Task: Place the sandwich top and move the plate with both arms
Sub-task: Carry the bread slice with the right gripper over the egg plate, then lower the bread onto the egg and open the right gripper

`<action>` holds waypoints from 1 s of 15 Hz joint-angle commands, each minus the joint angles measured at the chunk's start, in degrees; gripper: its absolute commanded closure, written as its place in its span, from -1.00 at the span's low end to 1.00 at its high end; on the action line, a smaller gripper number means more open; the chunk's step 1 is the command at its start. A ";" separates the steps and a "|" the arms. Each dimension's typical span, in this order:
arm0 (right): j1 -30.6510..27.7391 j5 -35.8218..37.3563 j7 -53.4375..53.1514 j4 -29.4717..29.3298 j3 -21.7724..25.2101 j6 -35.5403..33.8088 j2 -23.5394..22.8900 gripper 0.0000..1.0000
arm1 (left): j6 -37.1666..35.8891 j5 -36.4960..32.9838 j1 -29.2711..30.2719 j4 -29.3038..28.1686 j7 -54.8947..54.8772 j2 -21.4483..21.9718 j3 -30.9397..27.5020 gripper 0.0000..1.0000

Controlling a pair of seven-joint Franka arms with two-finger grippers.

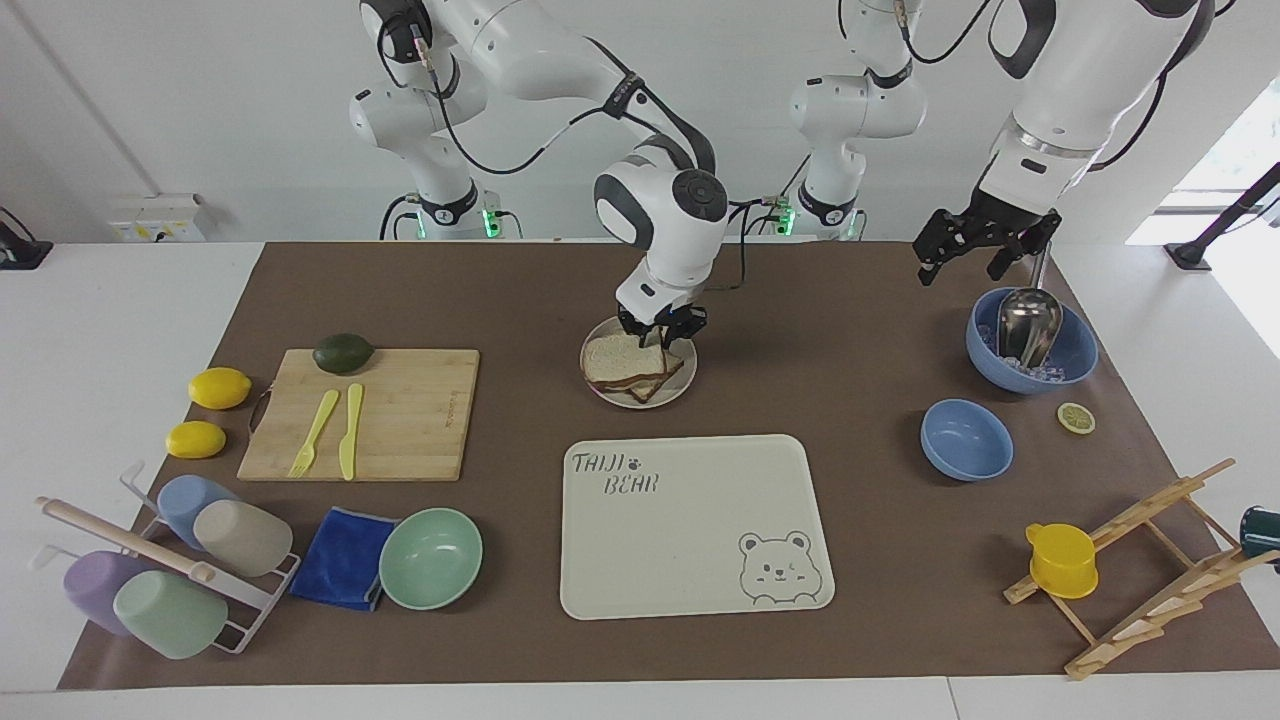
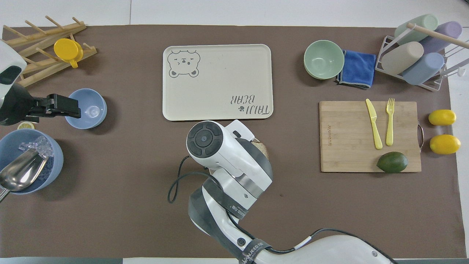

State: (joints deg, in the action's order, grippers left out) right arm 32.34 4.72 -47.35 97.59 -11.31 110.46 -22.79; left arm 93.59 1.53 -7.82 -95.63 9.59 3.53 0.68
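Note:
The sandwich top [image 1: 617, 354] lies flat on a stack of bread on the small round plate [image 1: 684, 377], mid-table and nearer to the robots than the bear tray. My right gripper [image 1: 661, 330] hangs at the stack's robot-side edge, fingers open around that edge of the slice. In the overhead view the right arm covers the plate, and only a sliver of the sandwich top [image 2: 264, 149] shows. My left gripper [image 1: 985, 250] waits open in the air over the small blue bowl at the left arm's end, and shows as the left gripper [image 2: 73, 106] in the overhead view.
The cream bear tray [image 1: 690, 520] lies just farther from the robots than the plate. A blue bowl with ice and a metal scoop [image 1: 1030, 345], a small blue bowl [image 1: 966, 438] and a wooden rack [image 1: 1140, 560] occupy the left arm's end. A cutting board [image 1: 365, 412], mint bowl [image 1: 430, 557] and cup rack [image 1: 170, 570] fill the right arm's end.

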 commanded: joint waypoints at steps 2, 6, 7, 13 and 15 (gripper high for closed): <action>-1.14 -2.34 -0.37 0.32 -0.56 1.25 0.38 -0.56 | -1.04 -0.83 0.35 0.27 -0.54 0.34 0.19 -1.00; -6.04 -2.43 1.29 0.14 -0.65 1.78 3.00 -1.00 | -1.04 -0.83 0.35 0.27 -0.54 0.34 0.11 -1.00; -8.06 -2.60 2.95 0.14 -0.65 1.25 4.06 -1.00 | -1.04 -0.83 0.35 0.27 -0.54 0.34 0.11 -1.00; -21.60 -5.77 13.84 0.14 -0.56 -4.28 11.35 -1.00 | -1.13 -0.83 0.35 0.27 -0.54 0.34 0.11 -1.00; -24.42 -5.86 16.41 0.14 -0.56 -7.43 13.90 -1.00 | -1.13 -0.83 0.35 0.27 -0.54 0.34 0.11 -1.00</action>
State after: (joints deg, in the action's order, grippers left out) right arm 10.38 0.44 -33.39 96.65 -11.17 105.31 -11.82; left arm 93.59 1.53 -7.82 -95.63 9.59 3.53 0.68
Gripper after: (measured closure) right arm 0.000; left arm 0.000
